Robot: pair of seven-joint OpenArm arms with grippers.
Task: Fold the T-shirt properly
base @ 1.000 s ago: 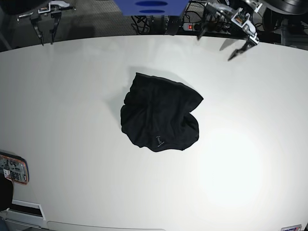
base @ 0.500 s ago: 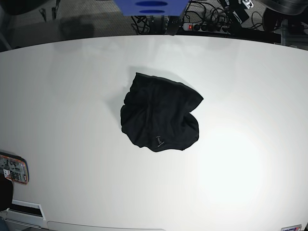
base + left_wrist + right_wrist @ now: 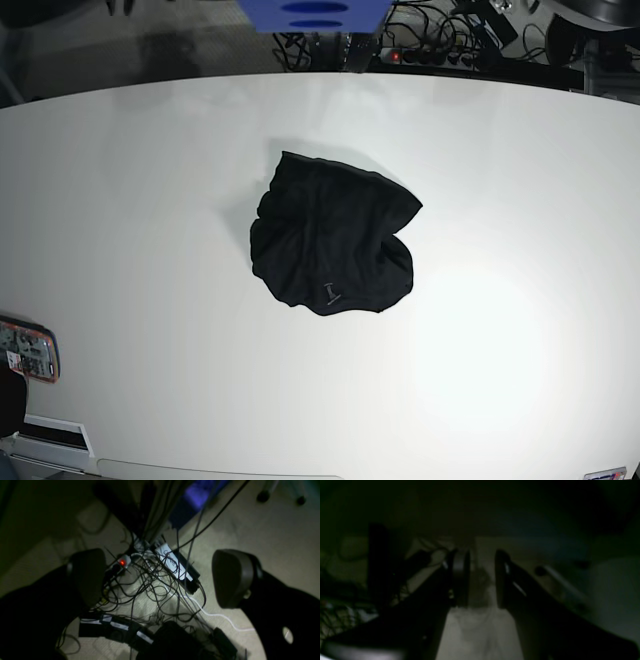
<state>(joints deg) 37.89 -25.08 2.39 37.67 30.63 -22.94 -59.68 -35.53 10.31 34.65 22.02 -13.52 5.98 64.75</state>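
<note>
Now, my left pincer [image 3: 160, 580]: jaws spread wide, nothing between them; one dark pad sits at the left of my wrist frame, the other pad [image 3: 231, 578] at the right.
Under my left pincer: a tangle of black cables [image 3: 150, 585] across the middle of the frame, on a pale floor.
Power strip [image 3: 121, 563]: left of centre, with a red light glowing.
Labelled black box [image 3: 178, 568]: centre, lying slantwise, with a white strip of handwriting I cannot read.
White cable [image 3: 217, 616]: runs toward the lower right.
My right pincer [image 3: 481, 577]: jaws stand a little apart, with a narrow gap in the middle of a very dark frame; nothing is gripped between them that I can make out.
Beyond my right pincer: a pale surface at the lower centre; the rest is too dim to tell.
T-shirt [image 3: 332, 235]: black, bunched in a rumpled heap just left of centre in the base frame, on the white table [image 3: 520, 300], well apart from both my pincers.
Base frame edges: a blue object [image 3: 312, 12] at top centre and a red-framed item [image 3: 27, 353] at the lower left.
</note>
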